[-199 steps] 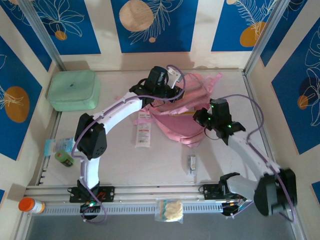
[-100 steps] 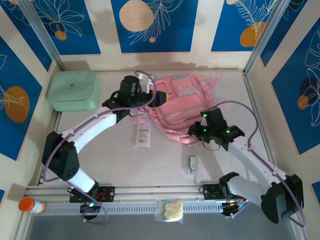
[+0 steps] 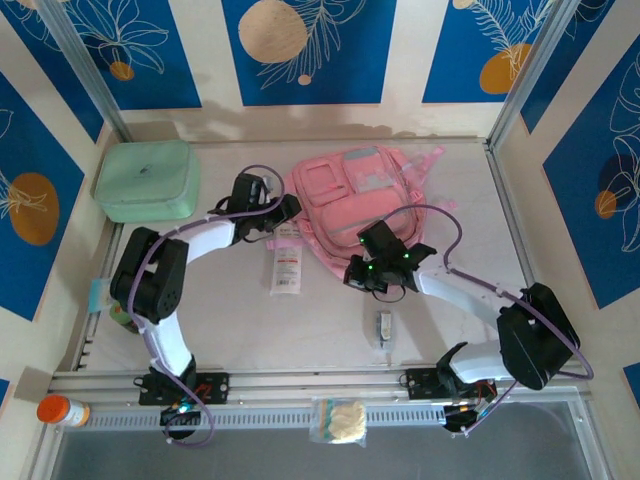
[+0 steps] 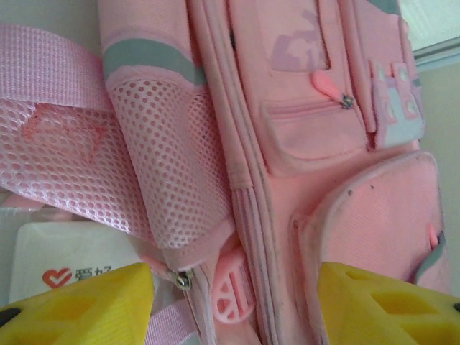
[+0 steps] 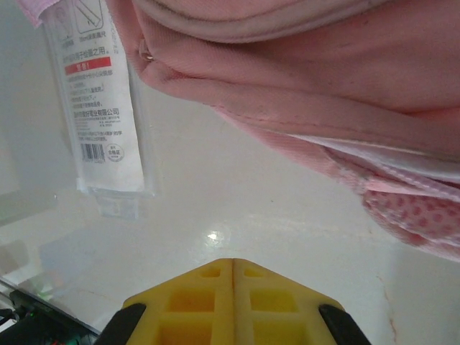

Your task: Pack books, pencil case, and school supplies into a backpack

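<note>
The pink backpack [image 3: 365, 195] is lying flat at the far middle of the table [image 3: 240, 340], front side up, its pockets and zips facing the overhead camera. In the left wrist view the backpack [image 4: 309, 144] is spreading across the frame, with a mesh side pocket [image 4: 172, 158] and a pink zip pull [image 4: 329, 83] showing plainly.

Just off the bag's left edge, the white pencil case [image 3: 286, 258] is lying lengthwise on the table, its far end reaching up to the bag's straps. The right wrist camera is catching the pencil case [image 5: 100, 108] with its red band and printed label, beside the backpack's near hem [image 5: 323, 72]. Nearer the arms, the tiny grey-white school supplies item [image 3: 384, 328] is sitting alone on bare table, well apart from the bag.

The left gripper [image 3: 285, 208] is hovering at the backpack's left side, just above the far end of the pencil case. Up close, the left gripper [image 4: 233, 287] is standing wide open, yellow fingers [image 4: 79, 305] far apart and nothing clamped between them; a corner of the pencil case [image 4: 65, 259] is peeking in below the mesh.

The right gripper [image 3: 355, 272] is sitting low at the bag's near edge. Its wrist view is showing the right gripper [image 5: 233, 266] pressed fully closed, pad against pad, holding nothing, pointing over bare tabletop.

Out at the far left corner, a mint-green case [image 3: 147, 180] is resting against the wall. A teal packet [image 3: 105, 293] is lying at the left edge, and an orange-capped bottle [image 3: 60, 410] is lying at the near left corner.
</note>
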Robot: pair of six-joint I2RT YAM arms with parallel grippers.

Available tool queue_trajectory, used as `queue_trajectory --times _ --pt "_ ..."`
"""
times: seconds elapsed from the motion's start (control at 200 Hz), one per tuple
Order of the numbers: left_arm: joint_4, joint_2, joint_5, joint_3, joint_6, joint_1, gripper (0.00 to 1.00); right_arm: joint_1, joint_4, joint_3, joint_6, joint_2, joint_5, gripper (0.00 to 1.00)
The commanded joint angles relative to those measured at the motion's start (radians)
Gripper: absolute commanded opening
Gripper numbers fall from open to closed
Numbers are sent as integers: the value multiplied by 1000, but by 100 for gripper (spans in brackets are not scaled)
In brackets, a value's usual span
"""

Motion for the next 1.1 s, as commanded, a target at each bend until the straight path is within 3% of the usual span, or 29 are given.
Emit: queue_trajectory --times 0.0,0.375,0.7,0.845,1.095 --pt "53 54 -28 55 -46 16 61 9 20 25 25 16 8 5" --pt "-26 185 -92 190 -13 26 56 7 27 14 35 28 14 5" --pt "-64 220 -150 193 -50 26 54 -8 40 -2 42 25 6 5" --pt "-65 243 -140 223 -55 8 49 -7 33 4 35 35 17 5" --pt "-50 275 -124 266 -84 -8 32 -10 44 5 35 65 18 5"
